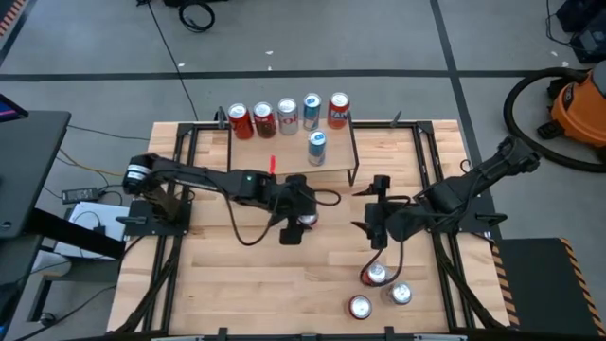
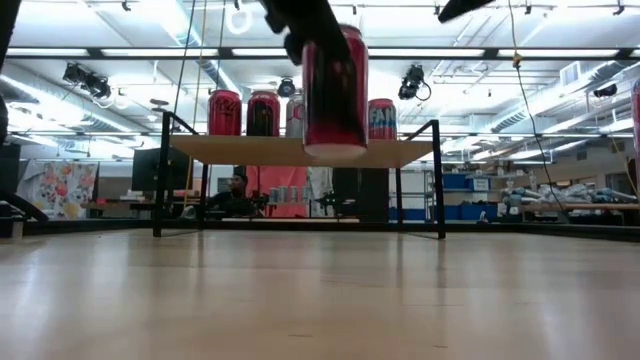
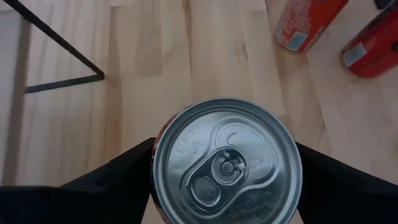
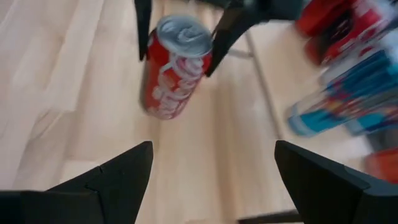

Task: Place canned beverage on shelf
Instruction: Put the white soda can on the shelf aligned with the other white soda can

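Note:
My left gripper is shut on a red can, held in the air over the middle of the table, near of the shelf. The can's silver top shows in the left wrist view, and the can also shows in the right wrist view. The shelf, a light-wood board on thin black legs, stands at the table's far side with several cans upright on it. My right gripper is open and empty, to the right of the held can. Three more cans stand on the table at the near right. My left gripper pinches the red can between its two fingers, on the can's upper side wall just below the rim. The fingers come from above, pointing down. The can hangs upright below them, lifted clear of the table.
The shelf's black legs stand on the slatted tabletop. Black frame rails run along the table's left and right sides. An orange vacuum sits on the floor beyond the table's right side. Bare tabletop lies at the near left.

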